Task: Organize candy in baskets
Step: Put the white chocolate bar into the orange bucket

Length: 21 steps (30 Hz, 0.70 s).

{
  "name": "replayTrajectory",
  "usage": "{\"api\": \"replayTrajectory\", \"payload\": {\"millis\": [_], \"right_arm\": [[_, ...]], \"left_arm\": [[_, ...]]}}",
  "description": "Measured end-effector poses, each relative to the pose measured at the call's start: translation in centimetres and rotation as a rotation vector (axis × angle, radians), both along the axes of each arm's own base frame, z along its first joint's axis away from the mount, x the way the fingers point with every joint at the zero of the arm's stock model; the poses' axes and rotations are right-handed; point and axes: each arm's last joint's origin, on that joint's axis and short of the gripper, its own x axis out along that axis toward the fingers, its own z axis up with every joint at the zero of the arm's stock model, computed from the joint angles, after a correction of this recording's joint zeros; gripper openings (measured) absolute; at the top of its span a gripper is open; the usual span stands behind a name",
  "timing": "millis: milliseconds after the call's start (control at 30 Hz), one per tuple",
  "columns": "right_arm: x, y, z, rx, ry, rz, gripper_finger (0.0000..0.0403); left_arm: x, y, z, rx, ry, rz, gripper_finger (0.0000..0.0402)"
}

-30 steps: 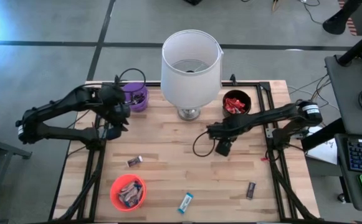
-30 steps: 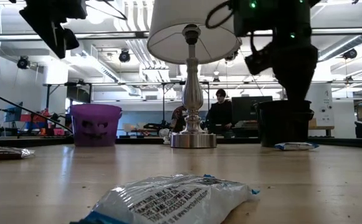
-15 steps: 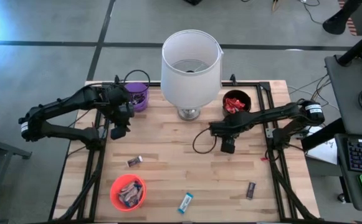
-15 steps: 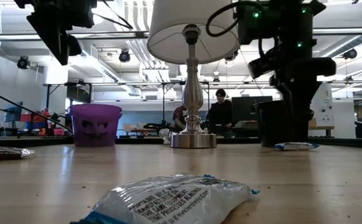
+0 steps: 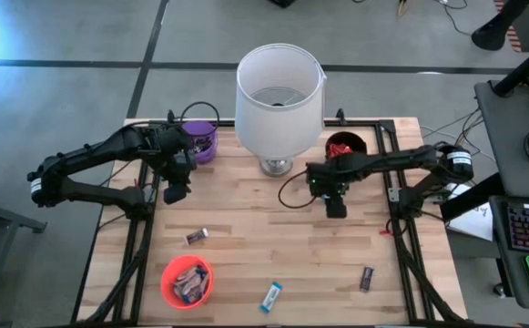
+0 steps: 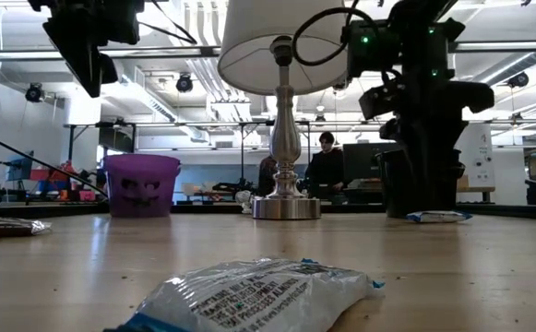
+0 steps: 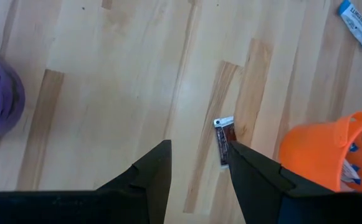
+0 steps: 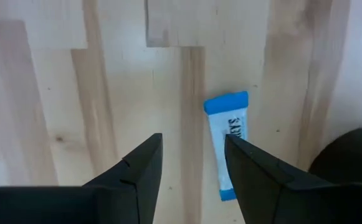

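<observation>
The purple basket [image 5: 200, 142] stands at the table's far left, and the black basket [image 5: 346, 148] with red candy at the far right. The orange basket [image 5: 188, 280], holding several candies, is near the front edge. Loose on the wood lie a dark candy [image 5: 197, 236], a blue-and-white candy [image 5: 271, 296] and another dark candy [image 5: 366, 278]. My left gripper [image 5: 174, 194] hangs open above the table, with the dark candy [image 7: 223, 140] beyond its fingers. My right gripper [image 5: 336, 209] is open over a second blue-and-white candy [image 8: 227, 147] beside the black basket [image 8: 349, 163].
A big white lampshade [image 5: 279, 89] on a metal base [image 6: 286, 207] stands at the far middle between the purple and black baskets. Black frame rails run along the table's left and right sides. Bare wood lies in the table's middle. People sit in the room behind.
My left gripper shifted only very slightly, then held still. My right gripper shifted a little toward the far edge and the black basket, its wrist swinging closer to the lamp base. No candy moved.
</observation>
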Motion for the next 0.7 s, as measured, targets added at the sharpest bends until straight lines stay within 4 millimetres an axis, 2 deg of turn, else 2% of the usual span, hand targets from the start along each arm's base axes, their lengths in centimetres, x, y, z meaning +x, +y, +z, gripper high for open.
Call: {"api": "replayTrajectory", "payload": {"millis": [300, 700], "right_arm": [[-0.9, -1.7, -1.2, 0.044, 0.002, 0.001, 0.0152], [-1.0, -1.8, -1.5, 0.031, 0.005, -0.022, 0.0162]], "left_arm": [[0.0, 0.0, 0.0, -0.005, -0.003, 0.017, 0.0139], [0.1, 0.0, 0.0, -0.005, -0.007, 0.023, 0.0139]]}}
